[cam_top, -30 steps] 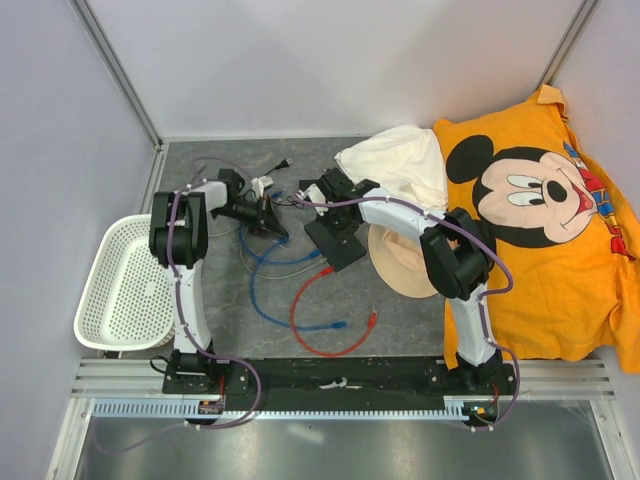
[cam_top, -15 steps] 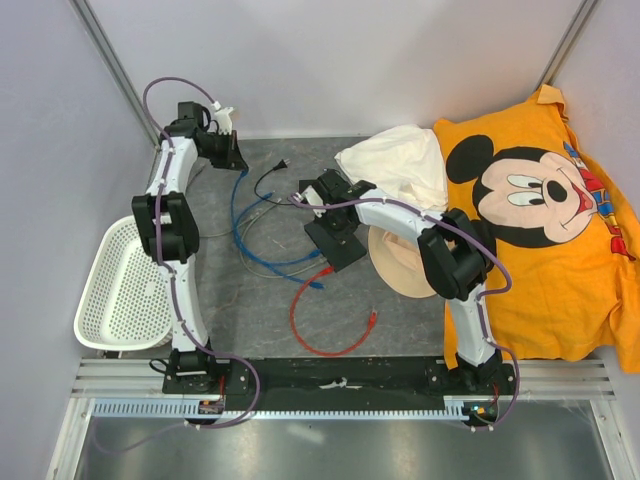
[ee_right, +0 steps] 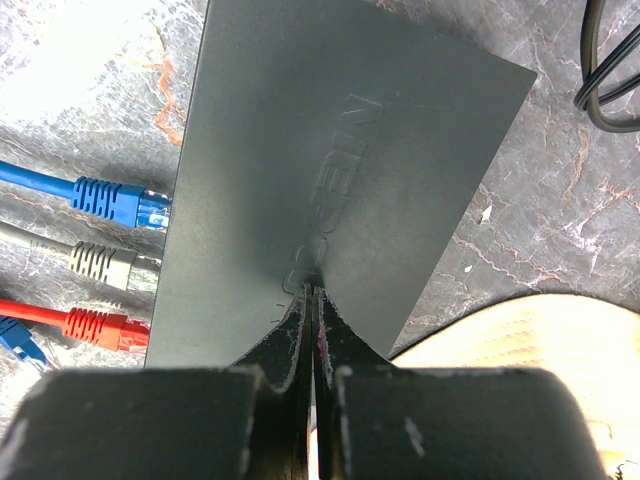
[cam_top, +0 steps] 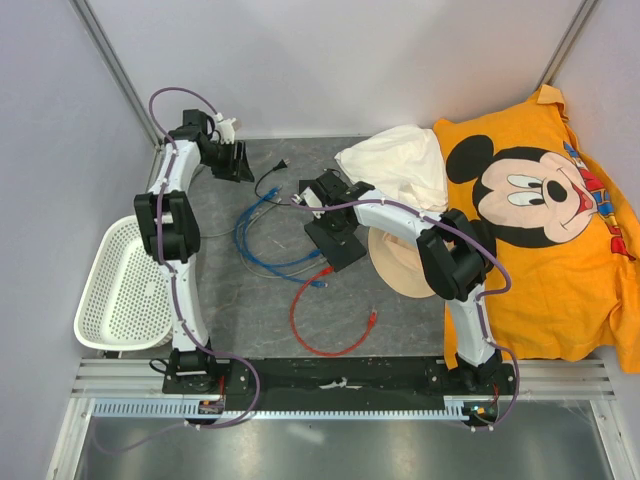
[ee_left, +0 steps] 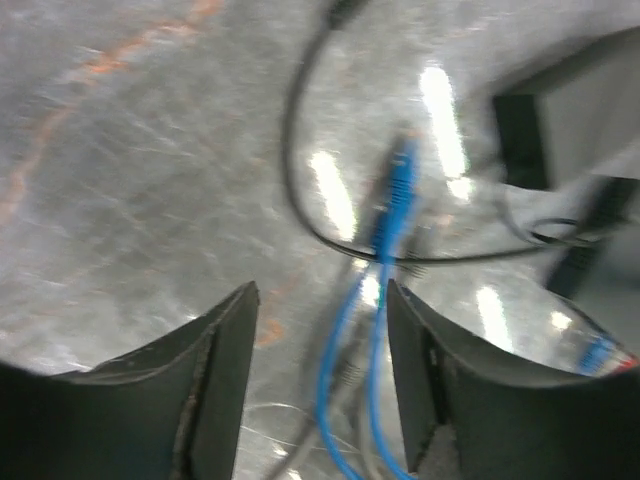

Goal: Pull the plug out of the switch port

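Note:
The flat black switch lies mid-table. My right gripper is shut, and its tips press down on the switch's top. Along the switch's left edge, a blue plug, a grey plug and a red plug sit at the ports. My left gripper hangs high at the back left, open and holding nothing. Below it a loose blue plug lies on the table, its blue cable coiled left of the switch. The left wrist view is blurred.
A white basket stands at the left edge. A tan hat, a white cloth and an orange Mickey shirt lie to the right. A red cable loops toward the front. A black cord lies at the back.
My left arm rose from beside the switch to the back left, trailing the blue cable. Its jaws have now opened and the cable has dropped onto the table. The right arm stayed put.

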`<action>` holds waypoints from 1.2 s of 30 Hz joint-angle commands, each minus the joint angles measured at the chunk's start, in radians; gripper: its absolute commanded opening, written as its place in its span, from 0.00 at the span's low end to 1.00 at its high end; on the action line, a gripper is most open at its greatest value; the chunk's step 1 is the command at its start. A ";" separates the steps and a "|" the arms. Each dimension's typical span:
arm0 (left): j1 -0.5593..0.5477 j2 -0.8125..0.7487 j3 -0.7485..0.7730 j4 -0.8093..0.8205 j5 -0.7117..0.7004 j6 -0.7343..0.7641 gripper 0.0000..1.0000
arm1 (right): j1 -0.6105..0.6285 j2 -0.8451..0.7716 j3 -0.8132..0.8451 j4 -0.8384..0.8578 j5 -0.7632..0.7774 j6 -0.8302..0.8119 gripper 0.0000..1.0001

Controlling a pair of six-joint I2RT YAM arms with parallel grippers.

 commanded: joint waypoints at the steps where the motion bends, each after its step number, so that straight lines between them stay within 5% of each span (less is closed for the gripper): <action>1: -0.013 -0.186 -0.103 0.055 0.253 -0.117 0.63 | 0.001 0.080 -0.046 0.045 0.001 -0.002 0.00; 6: -0.023 -0.315 -0.500 0.352 0.498 -0.374 0.63 | 0.002 0.064 -0.032 0.051 0.013 0.007 0.00; 14: -0.167 -0.312 -0.711 0.409 0.518 -0.354 0.59 | -0.018 -0.073 0.009 0.022 -0.034 -0.002 0.00; 19: -0.220 -0.250 -0.742 0.446 0.394 -0.429 0.52 | -0.032 -0.132 -0.015 0.014 -0.034 0.008 0.00; 26: -0.224 -0.180 -0.702 0.478 0.357 -0.505 0.13 | -0.101 -0.187 -0.067 0.009 0.062 0.016 0.00; 36: -0.328 -0.002 -0.464 0.486 0.372 -0.532 0.10 | -0.181 -0.155 -0.095 -0.017 0.051 0.057 0.00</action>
